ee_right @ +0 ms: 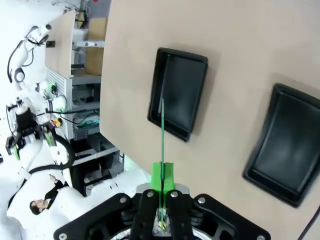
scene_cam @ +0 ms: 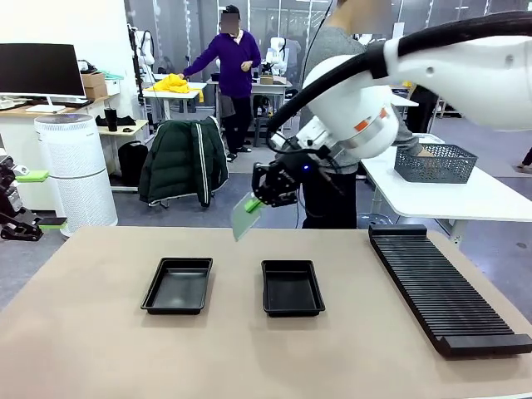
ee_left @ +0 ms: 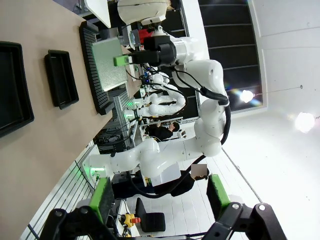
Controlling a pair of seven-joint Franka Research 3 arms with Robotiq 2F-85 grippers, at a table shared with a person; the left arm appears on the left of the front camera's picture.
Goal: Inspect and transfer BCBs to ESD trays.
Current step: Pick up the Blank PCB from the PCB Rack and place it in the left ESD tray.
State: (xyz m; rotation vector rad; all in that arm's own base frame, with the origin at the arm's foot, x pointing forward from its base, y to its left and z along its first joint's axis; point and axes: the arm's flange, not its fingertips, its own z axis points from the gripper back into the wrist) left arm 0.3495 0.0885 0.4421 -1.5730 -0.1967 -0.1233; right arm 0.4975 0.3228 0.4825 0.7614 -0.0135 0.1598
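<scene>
Aloft, the right tool pinches a tilted BCB, perhaps above a tray.

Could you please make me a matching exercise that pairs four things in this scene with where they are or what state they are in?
Things:
1. BCB
2. slotted rack
3. mesh basket
4. left gripper

Places and states:
A. open, with nothing between its fingers
B. standing on the white side table
C. clamped in the right gripper, in the air above the tan table
D. lying on the tan table, at the robot's right

Pairs: 1-C, 2-D, 3-B, 4-A.
</scene>
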